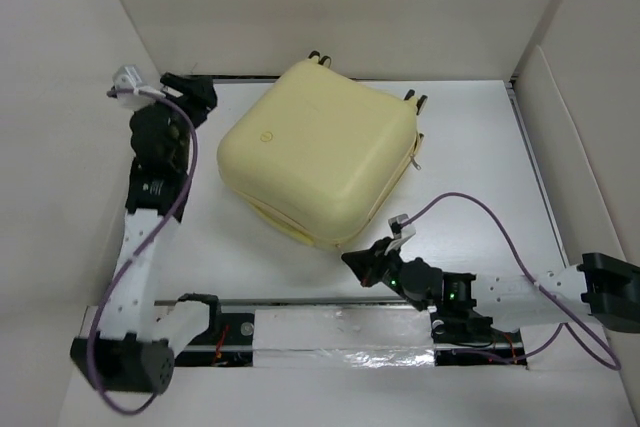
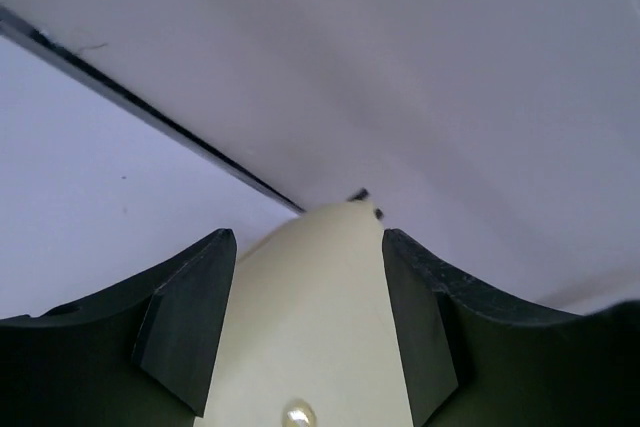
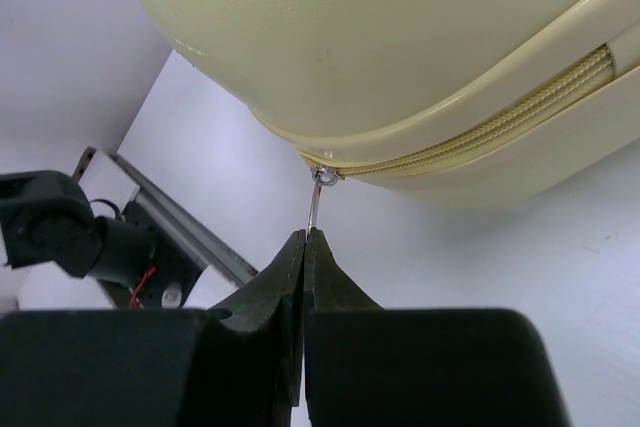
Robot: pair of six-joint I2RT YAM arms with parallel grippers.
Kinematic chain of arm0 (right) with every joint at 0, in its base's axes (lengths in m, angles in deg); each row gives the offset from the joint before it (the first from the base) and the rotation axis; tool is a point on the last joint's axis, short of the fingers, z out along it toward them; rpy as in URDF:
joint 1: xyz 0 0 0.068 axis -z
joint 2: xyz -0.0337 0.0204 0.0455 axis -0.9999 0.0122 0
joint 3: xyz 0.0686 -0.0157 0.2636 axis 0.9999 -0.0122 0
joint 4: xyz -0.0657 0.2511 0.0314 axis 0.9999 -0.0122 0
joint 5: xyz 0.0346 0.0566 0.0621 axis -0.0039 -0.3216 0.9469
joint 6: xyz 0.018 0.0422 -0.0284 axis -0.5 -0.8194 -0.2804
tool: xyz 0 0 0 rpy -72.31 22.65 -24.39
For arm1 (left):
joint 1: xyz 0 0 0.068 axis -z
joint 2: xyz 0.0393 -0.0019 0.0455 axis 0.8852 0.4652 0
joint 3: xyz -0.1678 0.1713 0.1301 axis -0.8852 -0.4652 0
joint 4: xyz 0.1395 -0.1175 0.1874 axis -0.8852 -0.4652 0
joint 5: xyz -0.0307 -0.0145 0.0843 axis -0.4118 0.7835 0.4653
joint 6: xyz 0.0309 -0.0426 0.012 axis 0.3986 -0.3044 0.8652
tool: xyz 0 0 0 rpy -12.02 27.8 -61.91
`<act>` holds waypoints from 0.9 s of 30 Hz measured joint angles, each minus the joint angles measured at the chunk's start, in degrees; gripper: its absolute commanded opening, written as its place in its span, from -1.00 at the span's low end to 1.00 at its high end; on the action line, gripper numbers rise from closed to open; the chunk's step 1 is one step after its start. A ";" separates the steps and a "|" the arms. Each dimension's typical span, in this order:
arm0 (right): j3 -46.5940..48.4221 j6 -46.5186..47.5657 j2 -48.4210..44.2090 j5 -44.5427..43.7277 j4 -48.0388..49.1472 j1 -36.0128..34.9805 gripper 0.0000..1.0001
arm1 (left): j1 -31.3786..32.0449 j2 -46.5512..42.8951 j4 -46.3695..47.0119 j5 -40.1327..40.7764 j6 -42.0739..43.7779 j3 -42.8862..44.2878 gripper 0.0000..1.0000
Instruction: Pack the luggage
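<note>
Right wrist view: right gripper (image 3: 304,239) clamped on the silver zipper pull (image 3: 316,197) of a pale yellow hard-shell suitcase (image 3: 380,27) just ahead. Its zip track (image 3: 480,137) runs rightward.

Pale yellow suitcase (image 1: 318,150) lies flat on the tabletop (image 1: 470,147), shell closed, rotated diagonally, wheels toward the far wall.

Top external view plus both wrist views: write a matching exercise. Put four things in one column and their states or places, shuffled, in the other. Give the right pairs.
Things
1. pale yellow hard-shell suitcase
2. left two-finger gripper
3. right two-finger gripper
4. small black suitcase wheels

States or places
A. shut on the thin metal zipper pull
B. at the far edge of the shell
C. lying closed on the white table
D. open, near the far left corner

Pairs: 1-C, 2-D, 3-A, 4-B
</note>
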 measured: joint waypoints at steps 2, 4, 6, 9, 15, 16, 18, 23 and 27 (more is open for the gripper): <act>-0.59 -0.02 -0.70 1.36 0.07 -0.04 -1.00 | -6.10 7.34 1.27 -4.74 -1.11 2.97 0.12; -1.49 -0.04 -1.64 2.03 0.15 -0.28 -1.00 | -9.46 16.39 1.05 -7.63 -1.40 6.45 0.11; -1.62 0.04 -1.92 2.45 0.07 -0.37 -1.00 | -10.12 24.87 0.24 -10.01 -1.22 7.93 0.11; -1.49 0.59 -1.55 2.86 -0.02 -0.37 -1.00 | -9.99 31.21 -0.35 -13.75 -1.57 4.00 0.08; 1.16 2.14 3.23 3.13 -1.18 -0.39 -1.00 | -10.03 29.88 8.94 -15.85 -5.40 -7.04 0.08; 2.01 2.36 4.52 3.04 -1.77 -0.39 -1.00 | -9.81 29.03 11.85 -15.65 -6.23 -8.76 0.07; 3.80 3.10 6.80 2.64 -3.19 -0.39 -1.00 | -9.07 27.10 17.57 -14.91 -7.67 -12.44 0.07; 8.87 6.12 6.19 6.69 -5.11 1.75 -1.00 | -1.99 21.11 26.21 -13.18 -10.58 -21.31 0.06; 9.25 9.22 -5.03 12.81 -8.52 15.19 -1.00 | 10.56 15.39 33.51 -9.31 -14.69 -30.21 0.06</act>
